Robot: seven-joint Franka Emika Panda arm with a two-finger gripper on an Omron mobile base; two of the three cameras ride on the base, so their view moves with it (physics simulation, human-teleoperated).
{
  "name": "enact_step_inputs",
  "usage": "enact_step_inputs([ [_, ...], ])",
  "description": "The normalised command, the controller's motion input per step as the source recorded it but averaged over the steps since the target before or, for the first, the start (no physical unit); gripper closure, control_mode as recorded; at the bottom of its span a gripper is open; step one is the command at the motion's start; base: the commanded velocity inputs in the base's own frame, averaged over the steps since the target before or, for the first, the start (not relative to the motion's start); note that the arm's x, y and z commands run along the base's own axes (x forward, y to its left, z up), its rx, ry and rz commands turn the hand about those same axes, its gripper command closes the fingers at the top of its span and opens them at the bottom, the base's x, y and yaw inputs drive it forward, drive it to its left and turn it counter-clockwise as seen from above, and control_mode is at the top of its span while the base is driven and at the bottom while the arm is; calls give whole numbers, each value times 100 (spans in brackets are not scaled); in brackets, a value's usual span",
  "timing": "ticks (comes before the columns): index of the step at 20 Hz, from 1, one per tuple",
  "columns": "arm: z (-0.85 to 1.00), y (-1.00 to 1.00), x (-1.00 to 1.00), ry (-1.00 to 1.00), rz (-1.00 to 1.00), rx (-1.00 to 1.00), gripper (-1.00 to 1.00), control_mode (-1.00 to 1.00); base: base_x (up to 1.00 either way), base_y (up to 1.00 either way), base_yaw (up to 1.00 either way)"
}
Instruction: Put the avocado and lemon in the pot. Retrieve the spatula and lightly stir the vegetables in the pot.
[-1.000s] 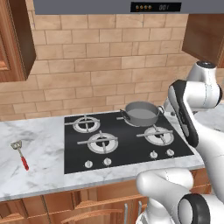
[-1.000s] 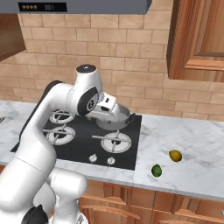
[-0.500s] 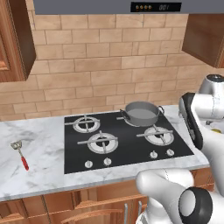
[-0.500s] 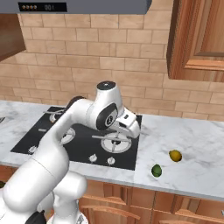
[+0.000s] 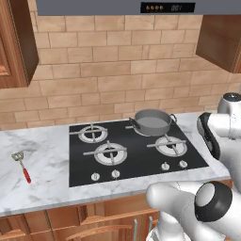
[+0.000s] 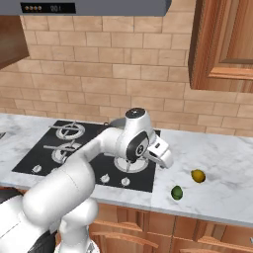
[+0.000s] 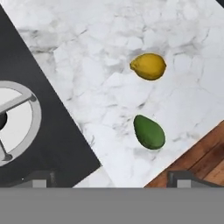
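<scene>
Yellow lemon [image 7: 148, 66] lies on the white marble counter [image 7: 109, 52] right of the cooktop, with the green avocado [image 7: 149, 131] near it, apart, not touching (avocado nearer the counter's front edge in the right base view). Same pair from the right base view: lemon [image 6: 198, 175], avocado [image 6: 176, 192]. Grey metal pot [image 5: 152, 121] sits on the back right burner of the black cooktop [image 5: 132, 150], well apart from both fruits, nothing visible inside. Red-handled spatula [image 5: 22, 165] lies flat on the counter left of the cooktop, far from the pot. Gripper [image 7: 111, 177] hangs above the counter by the cooktop's right edge, looking down on both fruits, jaws spread wide, nothing between them. Brick wall [image 5: 113, 75] behind, wood cabinets [image 6: 222, 44] above.
</scene>
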Motion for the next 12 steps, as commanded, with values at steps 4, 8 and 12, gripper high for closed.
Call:
enact_step_inputs([
  [4,-38,-57,12,1,1,-2,-100,-100,0,0,0],
  [8,-25,-38,-5,13,16,0,-100,-100,0,0,0],
  [12,-19,-31,-8,22,33,0,-100,-100,0,0,0],
])
